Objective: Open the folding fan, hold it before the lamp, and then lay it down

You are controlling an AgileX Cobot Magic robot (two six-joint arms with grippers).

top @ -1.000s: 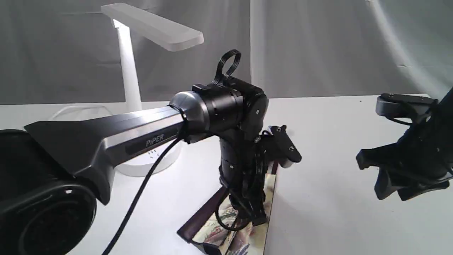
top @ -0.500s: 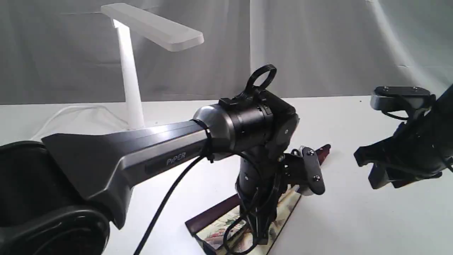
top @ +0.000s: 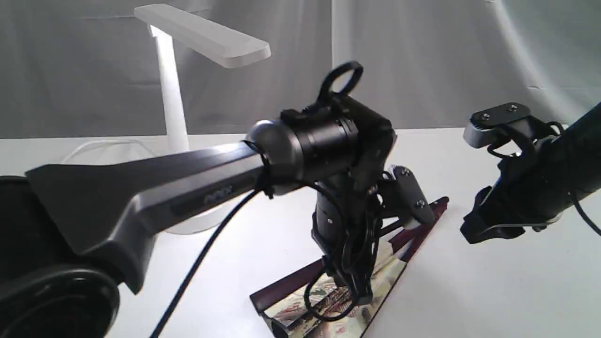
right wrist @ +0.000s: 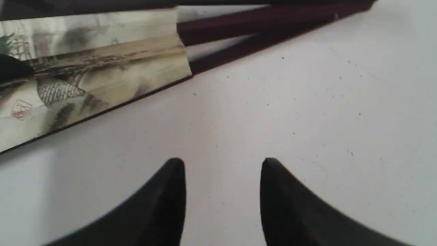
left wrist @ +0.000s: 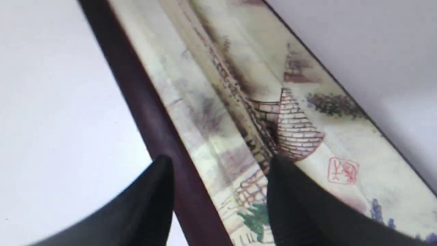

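The folding fan (top: 293, 307) lies partly spread on the white table, its cream painted leaf near the front edge and its maroon ribs running back to the right. My left gripper (top: 359, 293) points straight down onto it. In the left wrist view its fingers (left wrist: 220, 160) stand apart, one above the maroon guard (left wrist: 153, 112), the other above the leaf (left wrist: 307, 136). My right gripper (top: 469, 231) hovers open just right of the rib end, and the fan (right wrist: 95, 78) lies ahead of its fingers (right wrist: 223, 164). The white lamp (top: 171, 103) stands at the back left.
My left forearm (top: 141, 192) crosses the foreground and hides most of the lamp's round base (top: 197, 225). A grey curtain (top: 422, 61) closes the back. White tabletop (top: 493, 291) spreads to the right of the fan.
My left gripper moved right, and the fan's rib end swung right with it while the leaf spread a little. My right gripper came left and tipped down toward the ribs.
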